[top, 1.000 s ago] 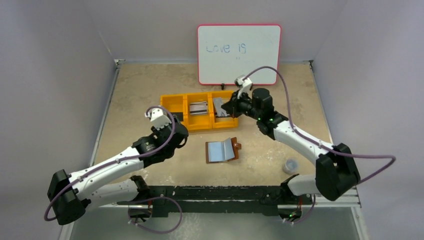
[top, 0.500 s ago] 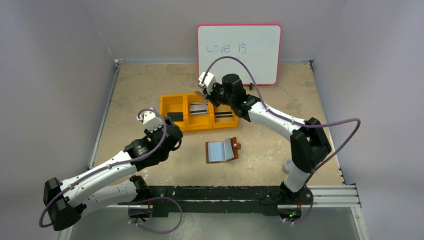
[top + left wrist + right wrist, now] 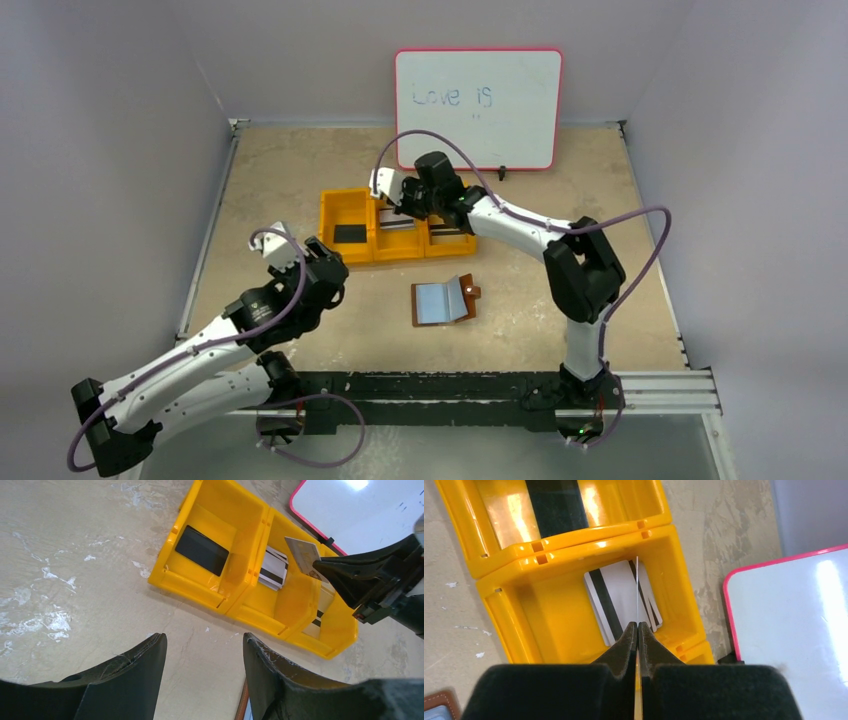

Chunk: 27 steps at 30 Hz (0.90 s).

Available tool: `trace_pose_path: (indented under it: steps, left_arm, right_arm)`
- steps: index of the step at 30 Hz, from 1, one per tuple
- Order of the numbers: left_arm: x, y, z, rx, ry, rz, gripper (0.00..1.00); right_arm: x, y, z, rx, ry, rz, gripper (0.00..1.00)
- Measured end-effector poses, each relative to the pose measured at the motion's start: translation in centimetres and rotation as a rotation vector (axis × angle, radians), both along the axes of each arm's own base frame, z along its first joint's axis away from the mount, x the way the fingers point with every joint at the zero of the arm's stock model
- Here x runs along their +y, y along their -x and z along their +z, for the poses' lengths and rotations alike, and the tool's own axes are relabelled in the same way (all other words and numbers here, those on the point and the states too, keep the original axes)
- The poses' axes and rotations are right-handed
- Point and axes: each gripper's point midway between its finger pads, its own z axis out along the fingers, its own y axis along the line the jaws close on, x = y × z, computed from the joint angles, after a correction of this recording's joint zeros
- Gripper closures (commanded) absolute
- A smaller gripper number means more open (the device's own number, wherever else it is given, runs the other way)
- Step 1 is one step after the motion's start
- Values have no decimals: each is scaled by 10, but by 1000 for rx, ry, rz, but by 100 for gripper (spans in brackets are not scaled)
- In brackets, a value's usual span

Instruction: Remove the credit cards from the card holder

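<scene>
- Two sets of jaws are mine. The right jaws are clenched on one thin pale card [image 3: 302,555], held on its edge above the middle compartment of the yellow bin [image 3: 192,586].
- Under this card, a few white cards with dark stripes [image 3: 619,597] lie flat in that same compartment.
- One black card [image 3: 201,550] lies in the compartment nearest the left edge of the worktop [image 3: 270,170].
- The left jaws are released and grasp nothing. They hang over the worktop, between the bin and the near left corner.
- The card holder [image 3: 441,301] lies open on the worktop, between the bin and the near edge, apart from both jaws.
</scene>
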Motion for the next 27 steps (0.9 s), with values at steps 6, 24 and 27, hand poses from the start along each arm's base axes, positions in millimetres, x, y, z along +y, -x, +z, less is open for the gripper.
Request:
trace_pose_path:
  steps: [6, 24, 27]
  left_arm:
    - [7, 4, -3, 2, -12, 6, 43]
    - [17, 9, 3, -19, 2, 22, 43]
    - [19, 10, 5, -25, 6, 26, 43]
  right_arm:
    - [4, -1, -28, -11, 98, 1, 100]
    - [7, -30, -52, -159, 249, -64, 88]
    - [7, -32, -53, -176, 264, -62, 84]
